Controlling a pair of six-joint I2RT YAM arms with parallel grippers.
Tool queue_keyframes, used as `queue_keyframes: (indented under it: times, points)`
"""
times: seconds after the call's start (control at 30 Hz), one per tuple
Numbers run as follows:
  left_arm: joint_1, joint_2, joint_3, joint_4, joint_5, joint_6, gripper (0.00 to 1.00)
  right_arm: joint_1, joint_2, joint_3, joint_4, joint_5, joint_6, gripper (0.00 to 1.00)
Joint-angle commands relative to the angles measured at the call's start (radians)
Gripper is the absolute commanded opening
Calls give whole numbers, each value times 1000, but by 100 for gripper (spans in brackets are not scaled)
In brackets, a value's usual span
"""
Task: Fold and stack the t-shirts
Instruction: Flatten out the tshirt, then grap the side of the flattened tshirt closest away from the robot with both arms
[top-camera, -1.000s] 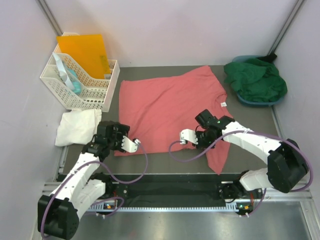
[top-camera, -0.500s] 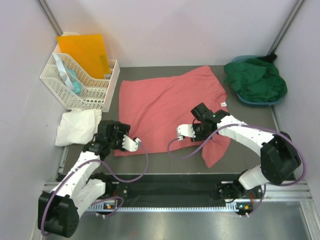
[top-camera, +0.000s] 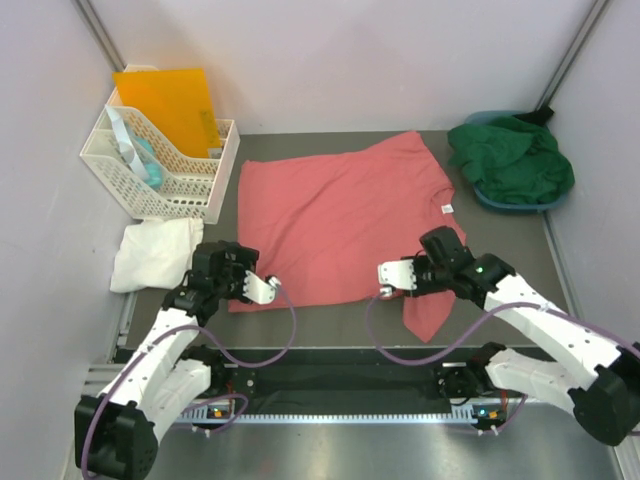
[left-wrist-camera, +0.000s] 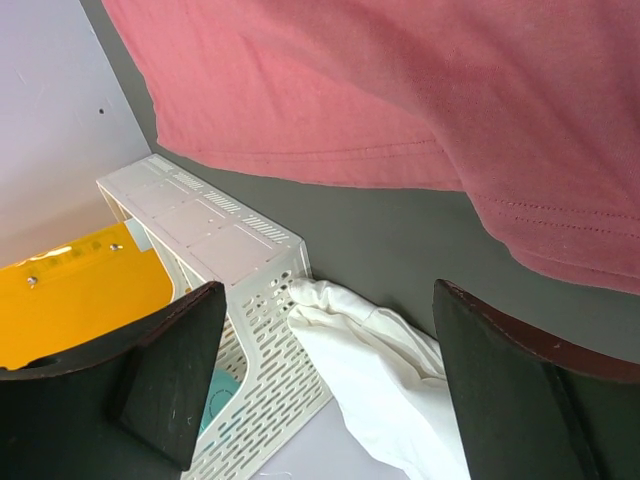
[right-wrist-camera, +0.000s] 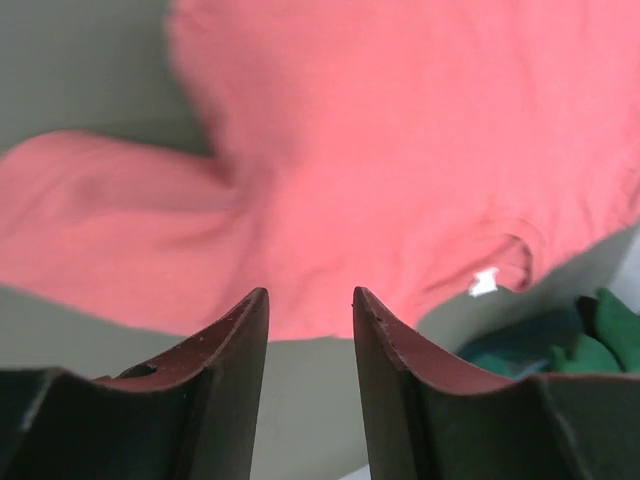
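Note:
The salmon-pink t-shirt (top-camera: 335, 215) lies spread flat on the grey table, its white neck label (top-camera: 447, 208) at the right. One sleeve (top-camera: 428, 308) trails toward the near edge. My right gripper (top-camera: 392, 279) hovers at that sleeve's left edge, jaws slightly apart and empty (right-wrist-camera: 310, 295), with the pink shirt (right-wrist-camera: 400, 150) just beyond them. My left gripper (top-camera: 263, 288) is wide open and empty (left-wrist-camera: 328, 290) at the shirt's near-left corner. The white t-shirt (top-camera: 152, 252) lies crumpled at the left. The dark green t-shirt (top-camera: 512, 160) is heaped at the back right.
A white lattice basket (top-camera: 160, 165) stands at the back left with an orange folder (top-camera: 165, 105) in it. The green shirt sits in a blue basin (top-camera: 500, 203). Walls close in on three sides. The left wrist view shows the basket (left-wrist-camera: 220, 290) and white shirt (left-wrist-camera: 390, 370).
My right gripper has risen a little and moved slightly to the right. The sleeve now lies shifted a little. The left arm has not moved.

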Motion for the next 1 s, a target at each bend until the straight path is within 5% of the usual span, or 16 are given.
queue_keyframes:
  times: [0.0,0.37,0.97]
  points:
    - [6,-23,-18,-14,21,24,89,23,-125,-85,-192,-135,-43,39]
    - [6,-11,15,-17,13,44,89,140,-274,-281,-156,-159,9,43]
    - [4,21,78,-43,1,79,90,222,-130,-375,-59,-193,-80,46]
